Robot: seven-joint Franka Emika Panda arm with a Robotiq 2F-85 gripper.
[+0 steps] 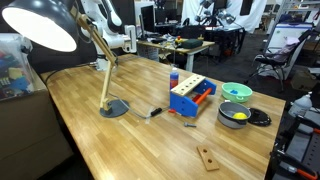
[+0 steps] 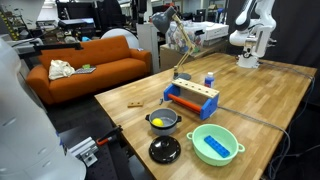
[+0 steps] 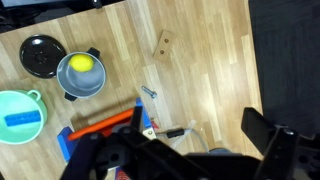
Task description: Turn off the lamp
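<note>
Looming largest at the far left of an exterior view, the lamp [image 1: 45, 28] tips its dark dome shade toward the camera. The white inside glows brightly, so it is on. Its jointed wooden arm leans down and to the right to a round grey base [image 1: 113, 108] resting on the wooden table [image 1: 120, 150]. The heavy base probably balances the overhanging shade.

Just right of the base lies a small dark-and-white object [image 1: 155, 112]. It may be a cord switch, but it is too small to tell. Further right stand a blue and orange toolbox [image 1: 190, 97], then a pot [image 1: 233, 114] with something yellow inside and a green bowl [image 1: 237, 92].

From the opposite side, the lamp [image 2: 165, 20] stands at the table's far edge, and the white robot arm [image 2: 250, 30] rises well apart from it at the right. Only this view shows that gap, along with an orange sofa [image 2: 90, 60].

Only the wrist view shows the gripper [image 3: 178, 152] up close. Its dark fingers are spread wide with nothing between them, held high above the toolbox. It is likely kept clear and ready to reach for the switch. The lamp cannot be made out clearly in the wrist view.
</note>
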